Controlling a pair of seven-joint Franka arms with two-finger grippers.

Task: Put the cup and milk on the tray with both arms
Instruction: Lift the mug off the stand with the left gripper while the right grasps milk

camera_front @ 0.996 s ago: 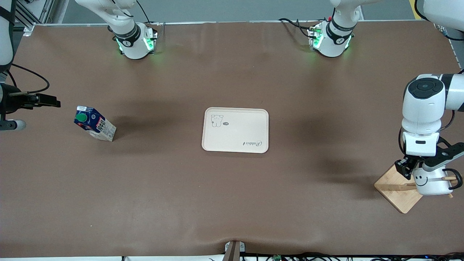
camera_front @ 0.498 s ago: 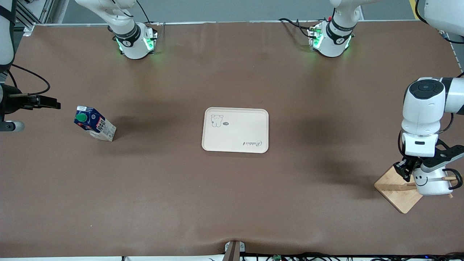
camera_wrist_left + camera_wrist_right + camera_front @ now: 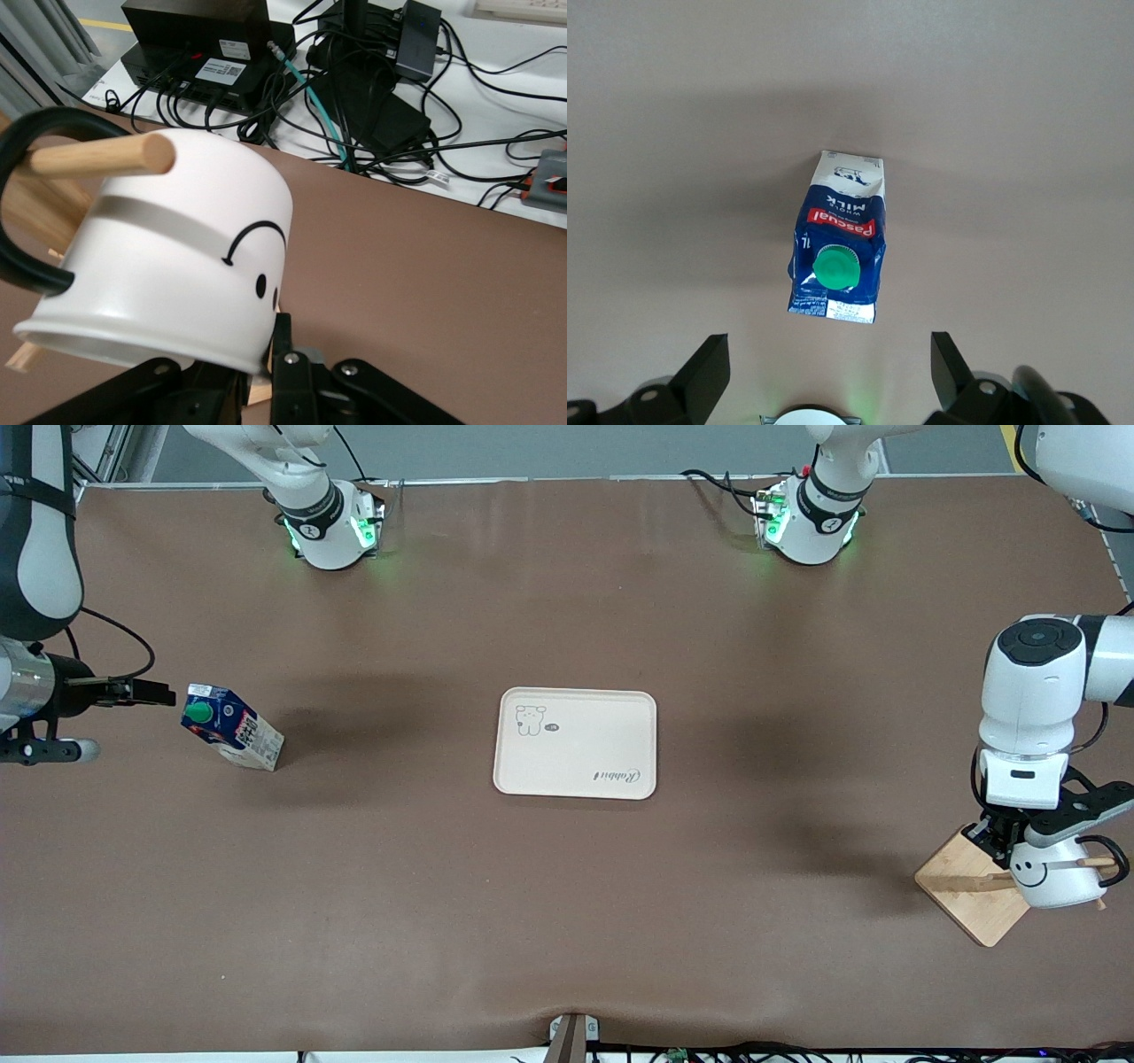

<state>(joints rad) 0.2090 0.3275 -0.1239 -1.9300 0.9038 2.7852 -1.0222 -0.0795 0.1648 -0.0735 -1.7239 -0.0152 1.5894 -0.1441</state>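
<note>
We see the cream tray (image 3: 575, 742) lying flat at the middle of the brown desk (image 3: 567, 921) with nothing on it. The milk (image 3: 231, 726) stands on the desk toward the right arm's end, well apart from the tray, its green cap (image 3: 835, 267) facing up in the right wrist view. The right hand (image 3: 151, 691) hangs just beside the carton's top, and in its wrist view the two fingers (image 3: 707, 370) are spread wide, one on each side of the carton below, touching nothing. The cup (image 3: 1052, 872) is at the left arm's end, hanging on a wooden peg (image 3: 99, 158) of the wooden stand (image 3: 974, 890), its smiley face turned toward the front camera and the peg passing through its black handle (image 3: 22, 257). The left hand (image 3: 1019, 840) is at the cup's rim, black fingers (image 3: 288, 376) right against the edge, and it is clamped on the cup
</note>
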